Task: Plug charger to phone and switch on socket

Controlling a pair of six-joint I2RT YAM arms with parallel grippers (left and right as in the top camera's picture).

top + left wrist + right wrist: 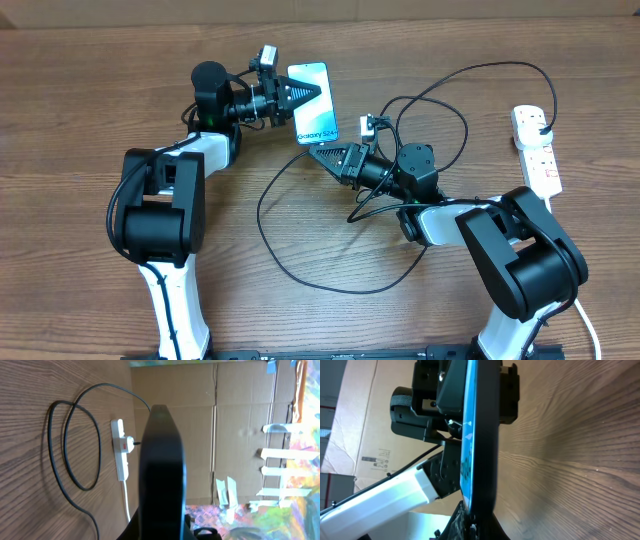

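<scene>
Robotics lab workstation: two black-and-white robot arms, the left arm [160,200] and the right arm [520,250], rise from the near edge of a wood-grain table [80,80], each carrying a wrist camera. Flattened brown cardboard sheets [240,435] wall off the bench on its far side, patched with strips of pale tape [280,455]. A brightly painted surface [300,510] shows beyond them. A white power strip [537,150] lies on the tabletop.
</scene>
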